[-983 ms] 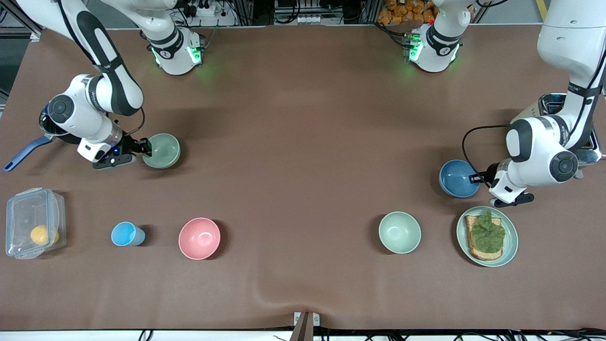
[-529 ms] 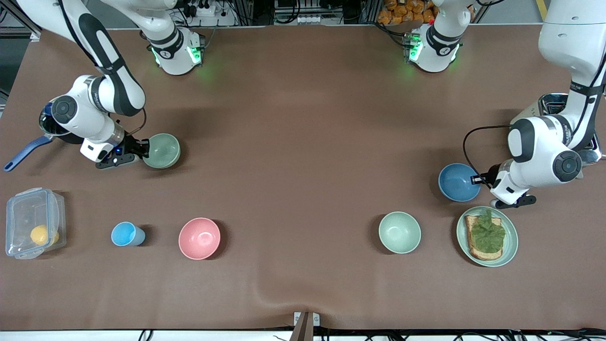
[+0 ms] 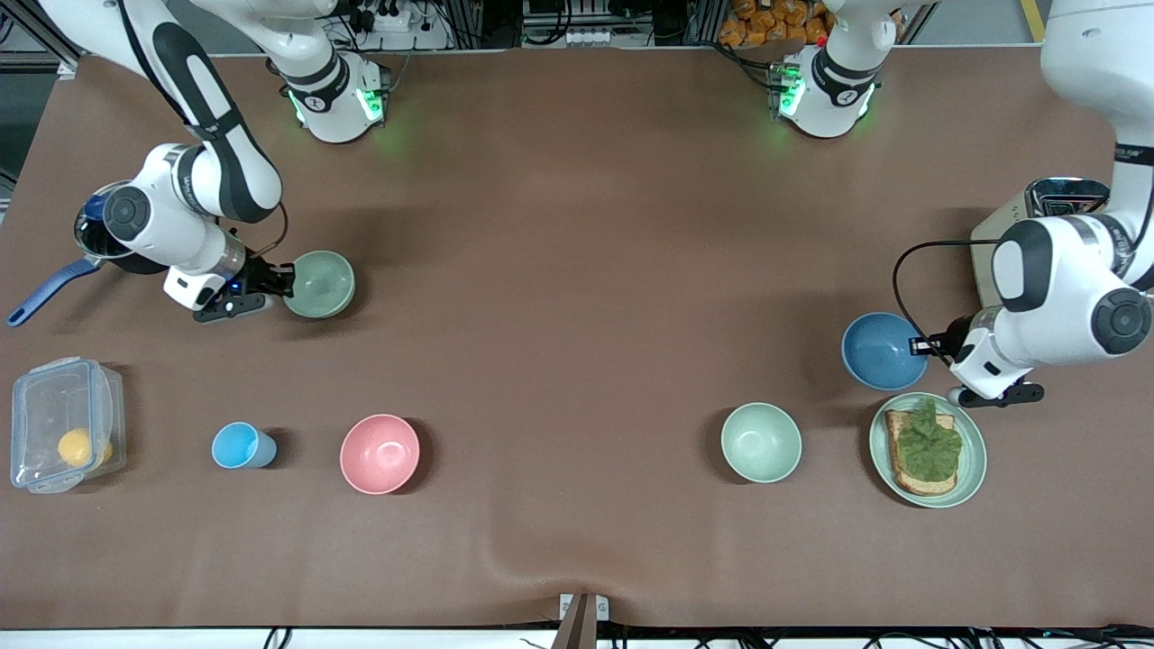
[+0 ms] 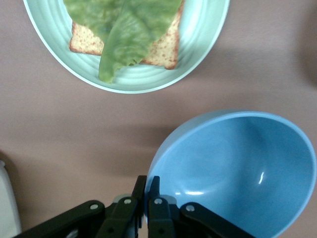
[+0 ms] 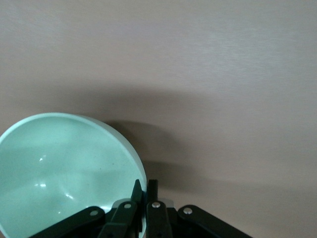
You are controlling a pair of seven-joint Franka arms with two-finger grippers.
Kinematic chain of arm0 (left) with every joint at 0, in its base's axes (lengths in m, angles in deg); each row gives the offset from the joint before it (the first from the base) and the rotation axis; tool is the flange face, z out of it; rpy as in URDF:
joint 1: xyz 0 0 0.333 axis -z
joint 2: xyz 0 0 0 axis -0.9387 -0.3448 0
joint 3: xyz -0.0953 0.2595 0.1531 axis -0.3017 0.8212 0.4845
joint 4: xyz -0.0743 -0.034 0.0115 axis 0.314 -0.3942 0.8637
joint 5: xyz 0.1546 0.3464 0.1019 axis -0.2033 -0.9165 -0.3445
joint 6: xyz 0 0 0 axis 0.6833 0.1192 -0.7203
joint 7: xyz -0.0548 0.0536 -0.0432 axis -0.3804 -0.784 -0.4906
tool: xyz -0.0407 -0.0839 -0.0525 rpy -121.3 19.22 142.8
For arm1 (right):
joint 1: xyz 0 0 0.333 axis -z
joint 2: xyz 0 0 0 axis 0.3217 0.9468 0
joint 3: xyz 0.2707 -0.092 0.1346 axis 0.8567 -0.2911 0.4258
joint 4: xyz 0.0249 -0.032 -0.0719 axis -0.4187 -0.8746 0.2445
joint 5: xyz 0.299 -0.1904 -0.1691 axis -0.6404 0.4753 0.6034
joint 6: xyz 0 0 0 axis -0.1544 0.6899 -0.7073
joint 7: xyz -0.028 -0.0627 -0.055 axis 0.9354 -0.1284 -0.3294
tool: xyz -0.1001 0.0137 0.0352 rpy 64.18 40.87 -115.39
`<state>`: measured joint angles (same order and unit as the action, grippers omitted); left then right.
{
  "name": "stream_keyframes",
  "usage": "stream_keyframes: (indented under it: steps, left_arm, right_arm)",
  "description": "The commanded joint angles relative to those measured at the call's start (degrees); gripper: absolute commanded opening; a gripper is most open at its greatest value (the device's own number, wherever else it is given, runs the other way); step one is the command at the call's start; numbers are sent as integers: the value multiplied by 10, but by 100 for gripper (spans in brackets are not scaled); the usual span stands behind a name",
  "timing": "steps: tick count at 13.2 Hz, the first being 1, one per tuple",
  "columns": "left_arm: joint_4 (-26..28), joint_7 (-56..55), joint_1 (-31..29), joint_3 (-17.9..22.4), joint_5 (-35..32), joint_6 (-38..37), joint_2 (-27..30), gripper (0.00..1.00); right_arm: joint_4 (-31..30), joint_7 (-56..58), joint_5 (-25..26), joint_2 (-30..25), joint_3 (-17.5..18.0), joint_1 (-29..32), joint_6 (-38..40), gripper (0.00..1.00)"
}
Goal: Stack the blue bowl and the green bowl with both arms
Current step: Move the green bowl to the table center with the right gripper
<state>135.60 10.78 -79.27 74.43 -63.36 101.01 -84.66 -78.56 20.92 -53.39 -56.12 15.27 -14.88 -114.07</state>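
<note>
The sky-blue bowl point(image 3: 882, 351) is at the left arm's end of the table, beside the plate. My left gripper point(image 3: 920, 345) is shut on its rim, one finger inside and one outside; in the left wrist view the bowl point(image 4: 237, 168) hangs tilted from the gripper point(image 4: 147, 186). The sage-green bowl point(image 3: 321, 284) is at the right arm's end. My right gripper point(image 3: 287, 281) is shut on its rim; in the right wrist view the bowl point(image 5: 64, 168) sits in the gripper point(image 5: 145, 191) and casts a shadow on the table.
A pale mint bowl point(image 3: 761, 442) and a plate point(image 3: 974, 460) with toast and lettuce lie nearer the camera than the blue bowl. A pink bowl point(image 3: 380, 453), light-blue cup point(image 3: 239, 445) and clear box point(image 3: 63, 424) lie nearer than the green bowl. A blue-handled pan point(image 3: 45, 284) is beside the right arm.
The right gripper has carried the green bowl a little toward the table's middle. The left gripper and blue bowl have shifted slightly toward the left arm's end.
</note>
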Motion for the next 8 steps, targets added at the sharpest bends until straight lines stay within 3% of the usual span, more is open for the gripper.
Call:
stream_keyframes:
  steps: [1,3,6,8]
  left_arm:
    - [-15,10,-5,-9,21,-32,4,0]
    - [-35,10,-4,-9,22,-49,4,0]
    - [-75,9,-3,-9,21,-90,3,0]
    - [-90,0,6,-9,22,-102,2,0]
  right_arm:
    - [13,-26,-38,-28,1,-31,44,0]
    - [17,-88,-39,-41,1,-66,58,0]
    - [29,-266,-40,-58,1,-183,53,0]
    - [55,-338,-41,-53,1,-231,54,0]
